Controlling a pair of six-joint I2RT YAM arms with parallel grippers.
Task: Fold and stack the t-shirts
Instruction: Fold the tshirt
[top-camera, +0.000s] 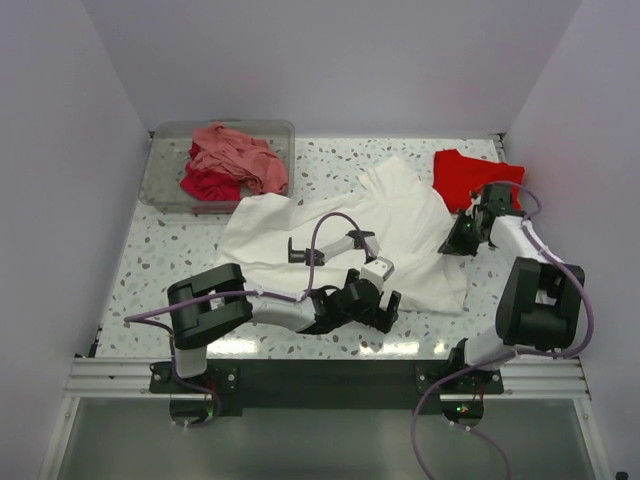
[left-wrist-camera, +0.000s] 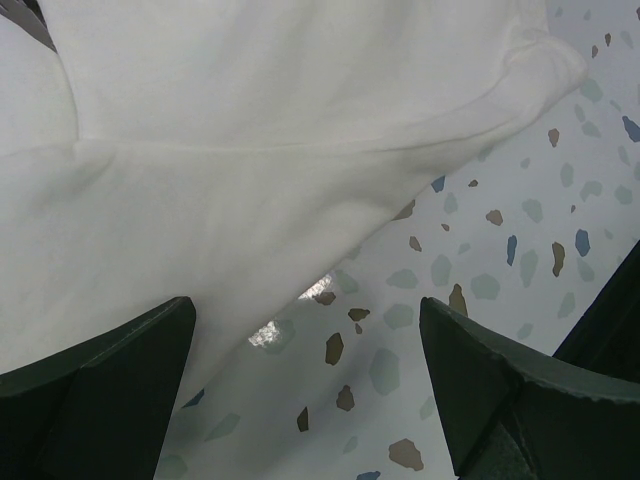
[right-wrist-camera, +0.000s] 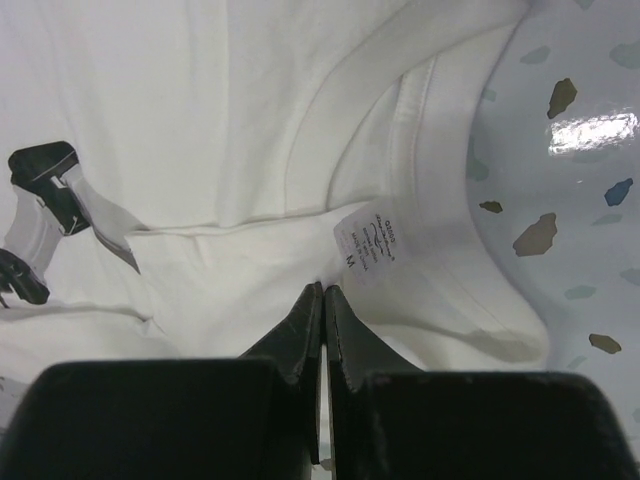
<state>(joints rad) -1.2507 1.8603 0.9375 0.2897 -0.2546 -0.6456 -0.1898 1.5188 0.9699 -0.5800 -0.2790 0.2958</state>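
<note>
A white t-shirt (top-camera: 340, 225) lies crumpled and spread across the middle of the table. A bright red t-shirt (top-camera: 468, 175) lies folded at the back right. My left gripper (top-camera: 385, 308) is low at the white shirt's front edge. In the left wrist view it is open (left-wrist-camera: 310, 390), with the shirt's hem (left-wrist-camera: 250, 200) reaching under the left finger (left-wrist-camera: 95, 390). My right gripper (top-camera: 457, 238) is at the shirt's right edge. In the right wrist view its jaws (right-wrist-camera: 323, 290) are shut on the white cloth at the collar, just beside the size label (right-wrist-camera: 368, 240).
A clear plastic bin (top-camera: 165, 165) at the back left holds a salmon-pink shirt (top-camera: 240, 155) and a crimson one (top-camera: 210, 185). White walls enclose the speckled table (top-camera: 330, 160) on three sides. The left arm's cable (top-camera: 325, 235) loops over the white shirt.
</note>
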